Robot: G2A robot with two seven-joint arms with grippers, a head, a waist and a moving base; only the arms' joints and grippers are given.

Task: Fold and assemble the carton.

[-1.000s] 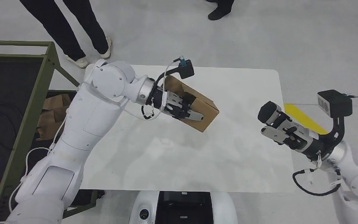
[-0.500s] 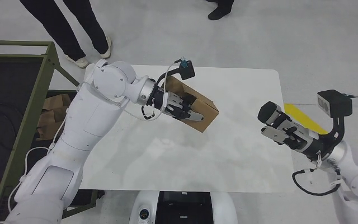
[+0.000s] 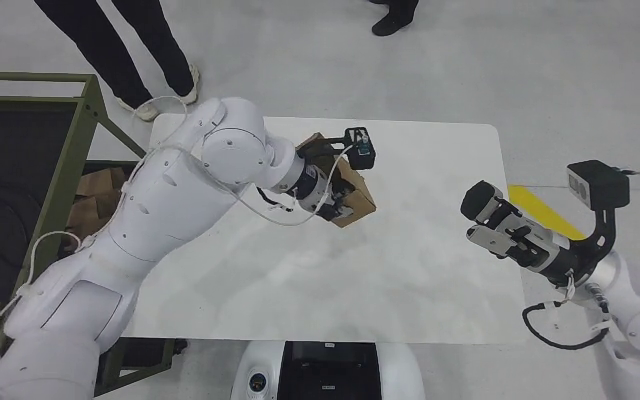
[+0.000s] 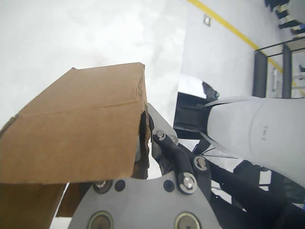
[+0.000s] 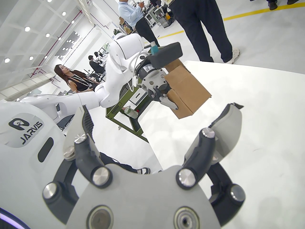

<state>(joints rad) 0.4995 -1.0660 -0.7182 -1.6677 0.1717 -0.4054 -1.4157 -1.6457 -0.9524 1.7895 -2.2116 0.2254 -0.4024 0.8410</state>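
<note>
**Holding the carton clear for folding**

The carton [image 3: 347,188] was held tilted above the far part of the table [image 3: 420,290]. It was clamped by one wall in the left gripper [image 5: 171,102], probably so that its flaps could be reached. The right gripper [image 5: 157,113] was stationed well apart at the table's edge, jaws spread and empty, seemingly ready to assist.

Glossy white shells, rounded at every joint, on the left arm [image 3: 180,200]. On the right gripper [image 5: 157,109], a matte grey base plate [image 5: 147,191] set with two brass-ringed bearings. Hinged off that plate, black link bars pinned with silver studs. Out past the plate, pale grey fingers [image 5: 228,122], ribbed dark pads inside. Beside the plate, white casing with a black logo and lettering, perhaps a dark slot. Behind the plate, a black camera block [image 3: 598,185].
</note>
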